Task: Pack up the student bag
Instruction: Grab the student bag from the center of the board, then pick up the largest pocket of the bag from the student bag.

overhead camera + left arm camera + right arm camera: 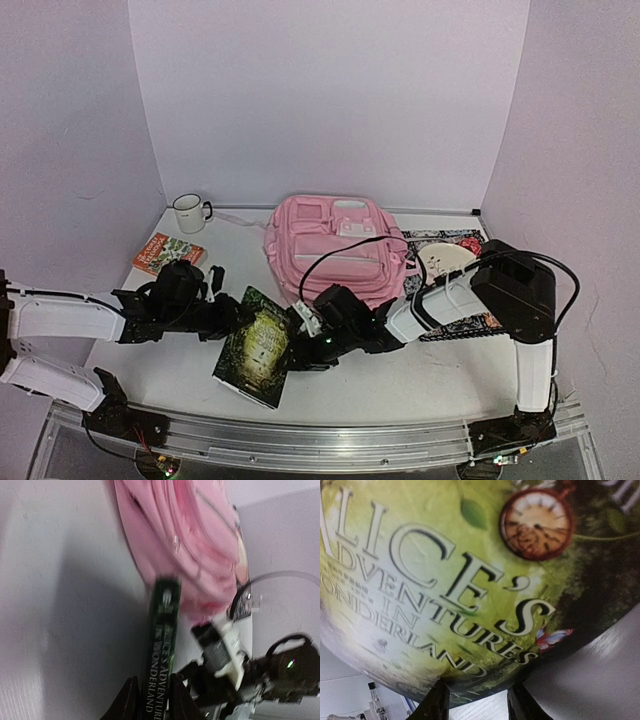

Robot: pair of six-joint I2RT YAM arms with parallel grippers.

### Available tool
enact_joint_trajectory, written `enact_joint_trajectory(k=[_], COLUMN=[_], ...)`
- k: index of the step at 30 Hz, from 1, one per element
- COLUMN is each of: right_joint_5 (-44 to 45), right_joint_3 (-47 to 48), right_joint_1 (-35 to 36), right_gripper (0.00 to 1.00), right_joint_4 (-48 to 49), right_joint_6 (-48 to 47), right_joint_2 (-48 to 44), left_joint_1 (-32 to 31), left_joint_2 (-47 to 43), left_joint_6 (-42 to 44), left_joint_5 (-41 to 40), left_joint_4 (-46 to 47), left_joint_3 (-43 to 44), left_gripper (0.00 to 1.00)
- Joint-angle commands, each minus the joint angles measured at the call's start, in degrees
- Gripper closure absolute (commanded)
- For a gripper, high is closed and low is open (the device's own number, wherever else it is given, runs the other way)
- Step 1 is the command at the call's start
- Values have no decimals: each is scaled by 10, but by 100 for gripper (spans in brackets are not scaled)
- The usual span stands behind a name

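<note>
The student bag (335, 245), pink with white trim, lies at the back middle of the table; it also shows in the left wrist view (190, 540). In front of it is a green book (255, 348) titled Alice's Adventures in Wonderland. My left gripper (232, 318) is shut on the book's spine (162, 630), one finger pressed to each side, gripper (156, 702). My right gripper (300, 338) reaches the book's opposite edge. In the right wrist view the cover (445, 580) fills the frame, and the right gripper (477, 705) stands open just under the book's edge.
A white mug (188, 212) stands at the back left, with an orange book (167, 253) lying in front of it. A dark flowered item carrying a white round piece (445, 258) lies right of the bag, partly under my right arm (450, 295).
</note>
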Motion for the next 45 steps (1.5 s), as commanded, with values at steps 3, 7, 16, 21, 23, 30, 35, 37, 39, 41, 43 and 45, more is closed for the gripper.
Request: enact_joint_trajectory(k=[3,7,16,21,23,30,35,37,39,41,43,45], right_joint_5=[28,29,38,60,78,185,320,358,372,375,367,347], right_joint_3=[36,34,25,25,28,93,141,143,137,132,132,132], right_joint_1=[-18,-17,-19,-19,-21,-61,-81,-92,-99,-103,-104,-105], right_gripper=[61,61,60,52,48,40,36,36,35,35,35,36], right_joint_4=[149,150,147,104,76,-144,-283,-312,-327,-337,-353,-361], right_joint_6=[-2,-5,-30,-81,-111,-296,-451,-498,-535,-570,-591,-610], right_joint_2=[-19,-20,-39,-75,-95,-148,-143,-140,-141,-141,-136,-133], left_joint_1=[-25,-24,-21,-11,-6,10,47,66,78,86,98,107], left_joint_2=[61,64,-47,-121,-145,-152,-120,-110,-104,-98,-85,-70], left_joint_6=[19,23,-7,-25,-31,-71,-90,-90,-87,-83,-82,-81], left_joint_5=[161,161,91,40,23,4,15,26,29,32,42,53], left_joint_4=[-62,-59,-74,-87,-83,5,47,53,62,64,66,70], left_joint_3=[-14,-11,-8,-15,-15,-32,-41,-39,-38,-37,-36,-35], left_gripper=[67,67,92,100,100,100,100,100,100,100,100,100])
